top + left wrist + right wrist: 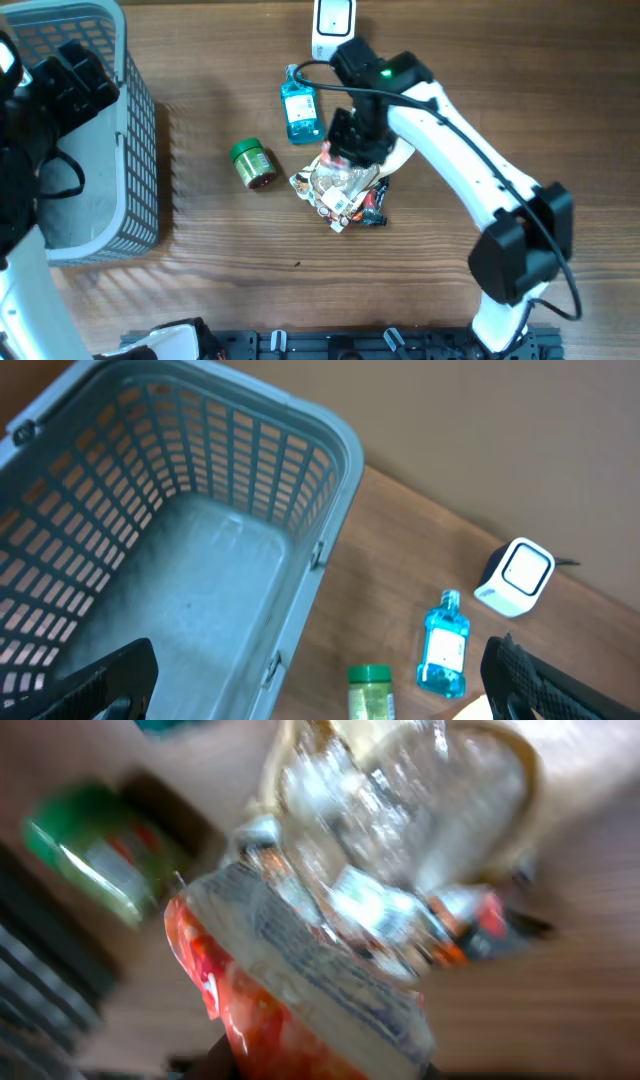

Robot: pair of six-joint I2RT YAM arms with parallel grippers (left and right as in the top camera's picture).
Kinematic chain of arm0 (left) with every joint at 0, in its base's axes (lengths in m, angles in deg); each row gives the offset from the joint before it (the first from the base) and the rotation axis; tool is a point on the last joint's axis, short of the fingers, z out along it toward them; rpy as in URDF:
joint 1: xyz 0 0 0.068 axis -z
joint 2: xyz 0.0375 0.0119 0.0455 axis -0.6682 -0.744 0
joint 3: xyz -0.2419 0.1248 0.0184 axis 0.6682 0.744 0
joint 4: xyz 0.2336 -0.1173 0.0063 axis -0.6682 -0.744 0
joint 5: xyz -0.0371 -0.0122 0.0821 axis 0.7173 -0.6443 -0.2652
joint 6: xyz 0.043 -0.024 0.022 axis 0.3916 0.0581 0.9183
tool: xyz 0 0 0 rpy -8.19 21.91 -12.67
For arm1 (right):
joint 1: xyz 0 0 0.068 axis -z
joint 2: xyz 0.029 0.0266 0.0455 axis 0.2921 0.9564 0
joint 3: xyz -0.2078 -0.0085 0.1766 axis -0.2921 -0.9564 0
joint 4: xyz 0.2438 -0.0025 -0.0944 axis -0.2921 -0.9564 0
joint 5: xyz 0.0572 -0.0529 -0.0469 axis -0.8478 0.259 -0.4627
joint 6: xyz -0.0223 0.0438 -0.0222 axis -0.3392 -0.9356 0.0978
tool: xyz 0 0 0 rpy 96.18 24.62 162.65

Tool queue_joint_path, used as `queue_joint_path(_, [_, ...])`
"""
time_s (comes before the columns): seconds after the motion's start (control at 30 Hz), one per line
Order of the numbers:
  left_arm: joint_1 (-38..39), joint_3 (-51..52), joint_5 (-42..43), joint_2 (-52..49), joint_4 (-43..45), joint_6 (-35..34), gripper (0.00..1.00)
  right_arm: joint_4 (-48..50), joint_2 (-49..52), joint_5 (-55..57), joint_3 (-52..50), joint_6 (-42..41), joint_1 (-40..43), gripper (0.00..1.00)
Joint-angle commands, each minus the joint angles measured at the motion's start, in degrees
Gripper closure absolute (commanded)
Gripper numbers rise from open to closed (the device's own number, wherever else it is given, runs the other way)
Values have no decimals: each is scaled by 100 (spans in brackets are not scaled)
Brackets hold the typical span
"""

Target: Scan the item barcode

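My right gripper (357, 150) hangs over a pile of crinkly snack packets (340, 192) at the table's middle. In the blurred right wrist view it (320, 1065) is opening on a red packet (290, 990), whose pale printed side faces up; no barcode can be made out. The white scanner (333, 22) stands at the far edge, also seen as a white box (515, 575) in the left wrist view. My left gripper (320, 700) is open and holds nothing, hovering over the grey basket's (330, 490) far end.
A blue mouthwash bottle (300, 112) lies left of the right gripper, and a green-lidded jar (252, 164) lies further left. The grey basket (140, 150) fills the left side. A clear plastic wrapper (400, 800) and more packets lie under the red one.
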State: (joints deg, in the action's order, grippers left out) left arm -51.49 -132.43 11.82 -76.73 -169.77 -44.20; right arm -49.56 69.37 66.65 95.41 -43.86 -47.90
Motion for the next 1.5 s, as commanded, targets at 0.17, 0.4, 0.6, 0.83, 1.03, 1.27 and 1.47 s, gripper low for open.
queue_joint_path(0.17, [-46,-52,101,-304,-199,-15,0,-70,-4,352,-778,1735,31,62])
queue_joint_path(0.4, [-46,-52,103,-409,-214,-15,0,2118,-2,177,-2524,1790,44,51])
queue_joint_path(0.6, [-46,-52,101,-409,-214,-15,0,2218,-4,505,-2485,2127,52,0])
queue_joint_path(0.83, [-46,-52,313,-409,-238,-15,0,1613,-24,568,-1926,2129,57,0])
queue_joint_path(1.03, [-46,-52,310,-409,-256,-15,0,365,-24,1001,-706,1668,57,0])
queue_joint_path(1.27, [-46,-52,308,-409,-254,-11,0,258,142,1241,-761,1119,-26,0])
queue_joint_path(1.47, [-46,-52,308,-415,-302,-13,0,387,549,1259,-761,710,-295,0])
